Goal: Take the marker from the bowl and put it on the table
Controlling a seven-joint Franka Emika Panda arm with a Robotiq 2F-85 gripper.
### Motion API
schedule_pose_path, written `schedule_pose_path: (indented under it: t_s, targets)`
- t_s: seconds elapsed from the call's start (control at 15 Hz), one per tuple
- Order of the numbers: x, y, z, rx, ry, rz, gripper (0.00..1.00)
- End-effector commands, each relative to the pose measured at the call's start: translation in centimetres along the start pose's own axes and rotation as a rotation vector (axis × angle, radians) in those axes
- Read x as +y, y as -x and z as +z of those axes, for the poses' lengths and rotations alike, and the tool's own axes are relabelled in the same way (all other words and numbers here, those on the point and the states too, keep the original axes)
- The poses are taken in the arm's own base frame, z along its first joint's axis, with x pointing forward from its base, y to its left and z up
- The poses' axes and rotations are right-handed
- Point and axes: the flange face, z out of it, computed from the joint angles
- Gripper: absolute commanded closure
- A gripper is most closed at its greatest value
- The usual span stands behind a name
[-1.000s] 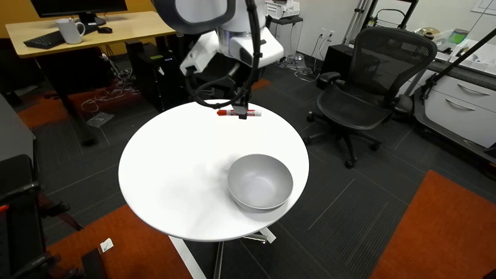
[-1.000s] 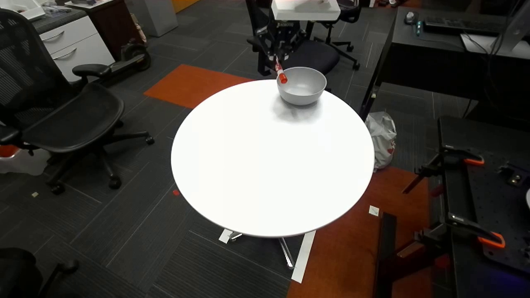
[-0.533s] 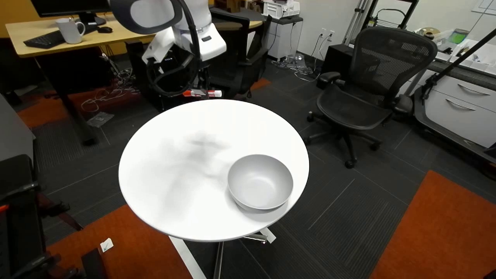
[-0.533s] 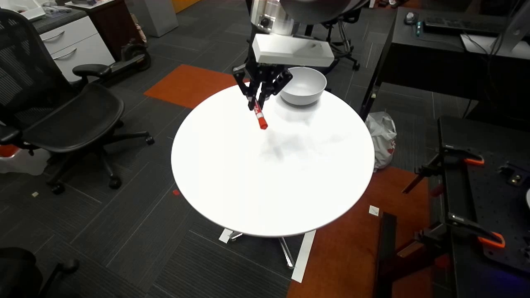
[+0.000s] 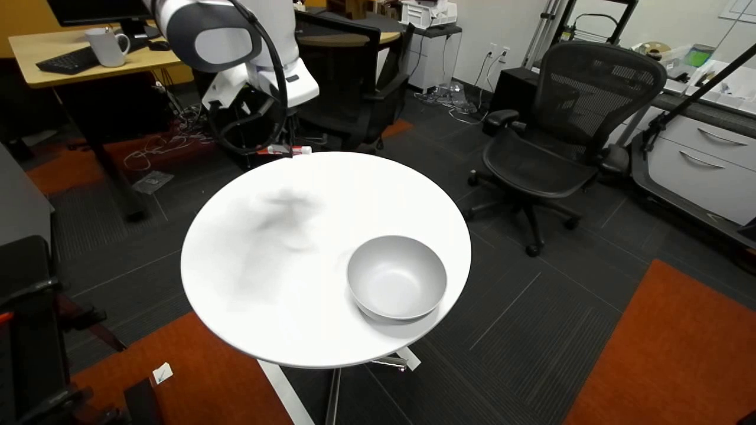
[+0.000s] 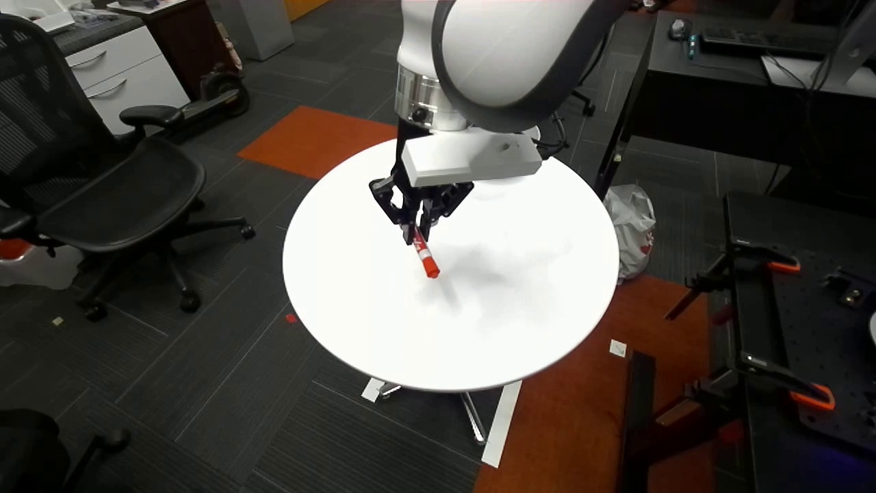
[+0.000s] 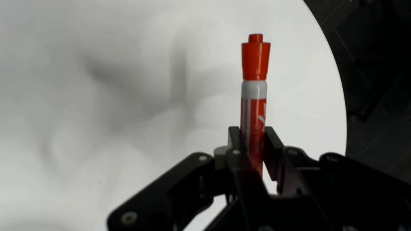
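The marker, red with a whitish section, is between the fingertips of my gripper (image 7: 252, 132), which is shut on it. In the wrist view the marker (image 7: 254, 89) points its red cap away from the jaws; its rear part is hidden. In both exterior views the marker (image 5: 302, 150) (image 6: 427, 263) is held roughly level above the white round table (image 5: 331, 330) (image 6: 356, 308), apart from its shadow. The grey bowl (image 5: 397, 277) stands on the table, away from my gripper, with nothing in it. In an exterior view the arm hides most of the bowl.
A black mesh chair (image 5: 567, 118) stands beside the table. A wooden desk (image 5: 195, 44) with a monitor and white mug (image 5: 108, 47) is behind the arm. A dark bench with clamps (image 6: 780, 356) and a plastic bag (image 6: 629, 229) are near the table's edge.
My gripper, shut on the marker throughout, has moved away from the bowl's side and over the bare tabletop, and lower in the last half second. The bowl has not moved.
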Motion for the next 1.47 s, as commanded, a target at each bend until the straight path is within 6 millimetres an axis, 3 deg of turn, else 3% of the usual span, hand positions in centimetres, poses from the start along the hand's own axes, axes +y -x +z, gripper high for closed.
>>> schedule_pose_path:
  t_s: [0.0,0.53,1.13,1.2,1.27,1.4]
  targets:
    - [-0.9,-0.2,2.8,-0.020,0.002,0.001,0.95]
    - [-2.0,0.9,8.6,-0.050,0.056,-0.017,0.95]
    - [-2.2,0.6,10.6,-0.057,0.066,-0.015,0.95]
    - [-2.2,0.7,10.7,-0.063,0.069,-0.017,0.85]
    - [-2.2,0.6,10.7,-0.061,0.067,-0.018,0.55]
    - [-2.3,0.6,10.3,-0.055,0.060,-0.014,0.48]
